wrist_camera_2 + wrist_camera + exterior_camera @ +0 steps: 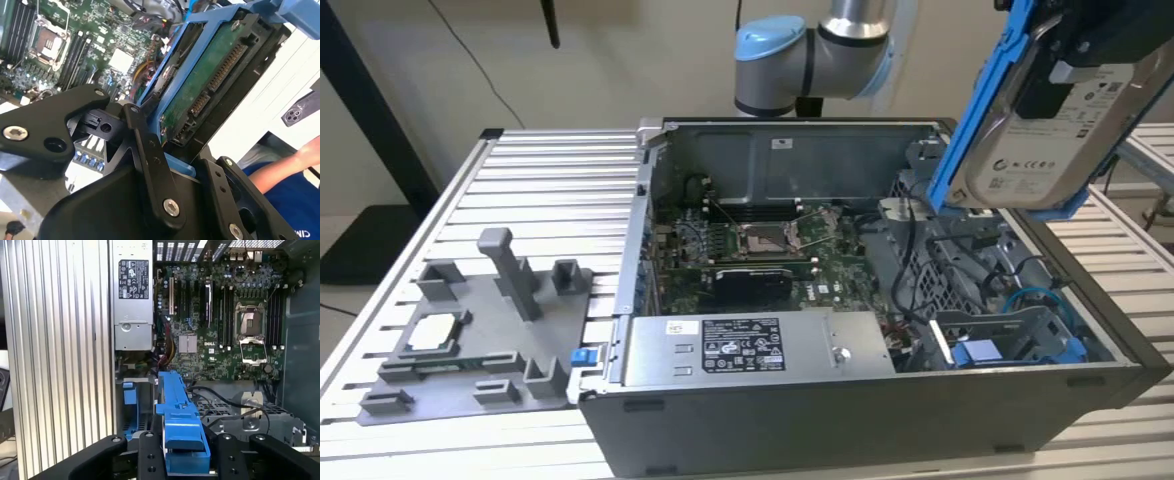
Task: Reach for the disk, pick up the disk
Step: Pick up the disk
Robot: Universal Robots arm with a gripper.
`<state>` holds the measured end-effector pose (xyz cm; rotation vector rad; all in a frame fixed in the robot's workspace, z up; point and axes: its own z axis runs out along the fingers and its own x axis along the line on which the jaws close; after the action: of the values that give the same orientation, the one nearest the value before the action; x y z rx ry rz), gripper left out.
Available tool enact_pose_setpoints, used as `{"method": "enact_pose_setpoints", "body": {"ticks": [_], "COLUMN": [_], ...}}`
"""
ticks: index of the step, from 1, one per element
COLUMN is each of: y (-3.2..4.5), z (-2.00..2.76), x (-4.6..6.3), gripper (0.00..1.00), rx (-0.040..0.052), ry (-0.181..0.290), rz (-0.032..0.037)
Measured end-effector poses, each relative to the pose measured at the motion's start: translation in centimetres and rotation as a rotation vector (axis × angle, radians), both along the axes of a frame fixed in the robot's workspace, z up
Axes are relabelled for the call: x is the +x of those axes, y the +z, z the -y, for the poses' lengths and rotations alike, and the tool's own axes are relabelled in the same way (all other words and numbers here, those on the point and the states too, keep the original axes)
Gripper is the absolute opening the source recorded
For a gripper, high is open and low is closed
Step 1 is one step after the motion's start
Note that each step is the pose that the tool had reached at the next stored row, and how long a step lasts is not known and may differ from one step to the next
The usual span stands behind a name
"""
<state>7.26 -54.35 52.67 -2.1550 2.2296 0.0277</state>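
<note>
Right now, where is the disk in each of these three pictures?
Exterior view: the disk hangs tilted, high at the exterior view's right, above the open computer case.
Second wrist view: the disk shows its green underside, held in the gripper.
First wrist view: its blue bracket sits edge-on between the black fingers.
Shared landmark: the processor socket.

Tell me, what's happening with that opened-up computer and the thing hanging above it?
A robot arm's gripper is shut on the disk, a silver hard drive in a blue bracket, holding it in the air above the open computer case. The motherboard lies exposed below. A grey fixture tray sits on the table beside the case.
</note>
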Motion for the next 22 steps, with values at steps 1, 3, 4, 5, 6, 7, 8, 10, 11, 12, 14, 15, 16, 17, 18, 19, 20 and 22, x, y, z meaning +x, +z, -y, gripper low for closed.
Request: {"method": "enact_pose_setpoints", "body": {"ticks": [1, 3, 4, 5, 6, 7, 8, 10, 11, 12, 14, 15, 16, 17, 18, 19, 20, 22], "y": [-0.04, -0.13, -0.18, -0.23, -0.27, -0.32, -0.36, -0.47, -0.52, -0.59, -0.75, -0.85, -0.94, -1.04, -1.14, -1.23, -1.32, -1.51], "z": [0.23, 0.70, 0.93, 1.16, 1.40, 1.63, 1.87, 2.33, 2.56, 2.75, 3.15, 3.34, 3.52, 3.70, 3.87, 4.01, 4.13, 4.36], "x": [0.1, 0.3, 0.4, 0.5, 0.6, 0.7, 0.8, 0.9, 1.0, 1.1, 1.2, 1.3, 1.3, 1.4, 1.4, 1.5, 1.6, 1.8], "gripper": [0.00, 0.00, 0.00, 0.00, 0.00, 0.00, 0.00, 0.00, 0.00, 0.00, 0.00, 0.00, 0.00, 0.00, 0.00, 0.00, 0.00, 0.00], "rx": [-0.0001, -0.0001, 0.0000, 0.0000, -0.0001, 0.0000, -0.0002, -0.0001, -0.0001, -0.0001, -0.0001, -0.0001, -0.0001, -0.0001, -0.0001, -0.0001, -0.0001, -0.0001], "ry": [0.000, 0.000, 0.000, 0.000, 0.000, 0.000, 0.000, 0.000, 0.000, 0.000, 0.000, 0.000, 0.000, 0.000, 0.000, 0.000, 0.000, 0.000], "rz": [0.0000, 0.0000, 0.0000, 0.0000, 0.0000, 0.0000, 0.0000, 0.0000, 0.0000, 0.0000, 0.0000, 0.0000, 0.0001, 0.0002, 0.0004, 0.0007, 0.0009, 0.0014]}}
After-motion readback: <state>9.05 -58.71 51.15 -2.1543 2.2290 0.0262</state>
